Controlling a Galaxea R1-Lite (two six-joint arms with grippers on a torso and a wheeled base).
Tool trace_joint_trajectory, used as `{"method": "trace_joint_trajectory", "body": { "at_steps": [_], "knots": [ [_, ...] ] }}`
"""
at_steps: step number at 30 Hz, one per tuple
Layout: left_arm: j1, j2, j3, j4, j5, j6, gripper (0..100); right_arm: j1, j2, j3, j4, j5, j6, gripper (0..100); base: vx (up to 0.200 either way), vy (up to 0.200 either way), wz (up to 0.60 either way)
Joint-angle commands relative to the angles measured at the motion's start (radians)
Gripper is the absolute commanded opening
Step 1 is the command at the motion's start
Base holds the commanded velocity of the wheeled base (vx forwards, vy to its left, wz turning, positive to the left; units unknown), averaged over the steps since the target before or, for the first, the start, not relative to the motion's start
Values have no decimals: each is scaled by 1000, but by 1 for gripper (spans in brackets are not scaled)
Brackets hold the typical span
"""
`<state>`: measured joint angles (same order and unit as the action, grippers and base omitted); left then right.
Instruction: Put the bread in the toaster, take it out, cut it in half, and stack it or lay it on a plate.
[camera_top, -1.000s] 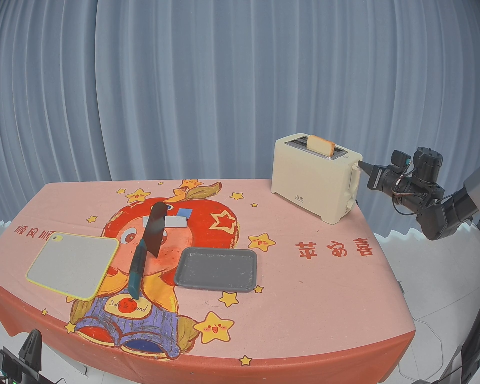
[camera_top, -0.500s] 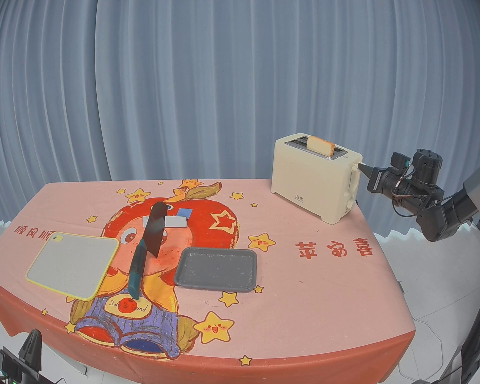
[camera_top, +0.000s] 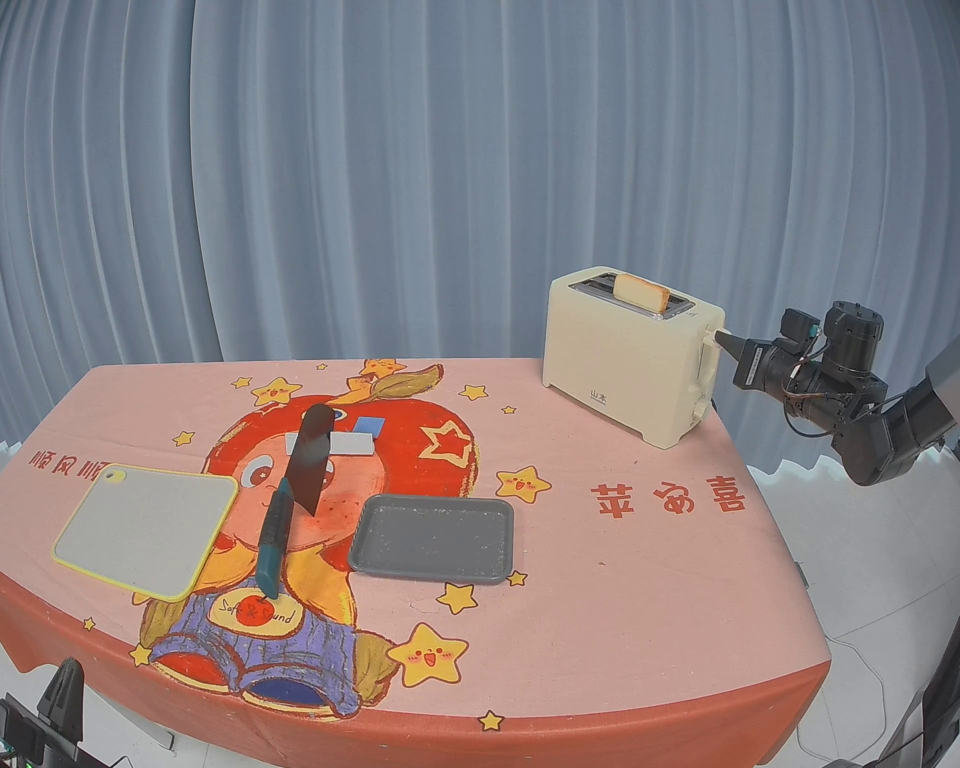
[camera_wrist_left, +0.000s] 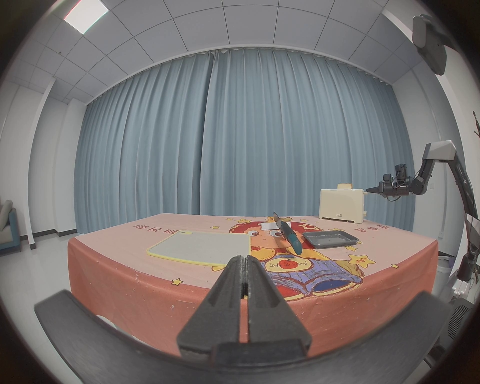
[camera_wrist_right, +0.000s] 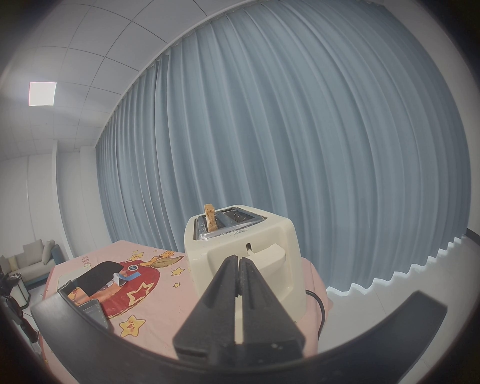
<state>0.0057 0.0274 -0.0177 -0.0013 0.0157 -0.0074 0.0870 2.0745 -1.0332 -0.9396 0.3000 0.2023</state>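
A cream toaster (camera_top: 620, 360) stands at the table's back right. A slice of bread (camera_top: 641, 291) pokes out of its near slot. My right gripper (camera_top: 722, 340) is shut, its tip against the lever (camera_wrist_right: 270, 255) on the toaster's right end. In the right wrist view the shut fingers (camera_wrist_right: 238, 265) point at that lever, and the bread (camera_wrist_right: 209, 216) stands upright in the slot. My left gripper (camera_wrist_left: 245, 262) is shut on nothing, low off the table's front left corner. A knife (camera_top: 275, 535) with a teal handle and dark blade lies left of centre.
A grey cutting board with a yellow rim (camera_top: 145, 530) lies at the front left. A dark grey rectangular plate (camera_top: 432, 537) sits mid-table, right of the knife. A small white and blue block (camera_top: 345, 440) lies behind the blade. The toaster's cord (camera_wrist_right: 315, 300) hangs off the table's right side.
My right gripper tip has gone down a little at the toaster's lever. The bread sits slightly lower in the slot. The left arm is still.
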Motion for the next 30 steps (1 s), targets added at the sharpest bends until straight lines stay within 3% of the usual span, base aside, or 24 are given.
{"method": "trace_joint_trajectory", "body": {
  "at_steps": [1, 30],
  "knots": [
    [0, 2, 18, 0, 1, 0, 0, 3, 3, 7, -1, 1, 0, 0, 0, 0, 0],
    [0, 2, 18, 0, 1, 0, 0, 8, 42, 24, 35, -13, -15, 0, 0, 0, 0]
  ]
}}
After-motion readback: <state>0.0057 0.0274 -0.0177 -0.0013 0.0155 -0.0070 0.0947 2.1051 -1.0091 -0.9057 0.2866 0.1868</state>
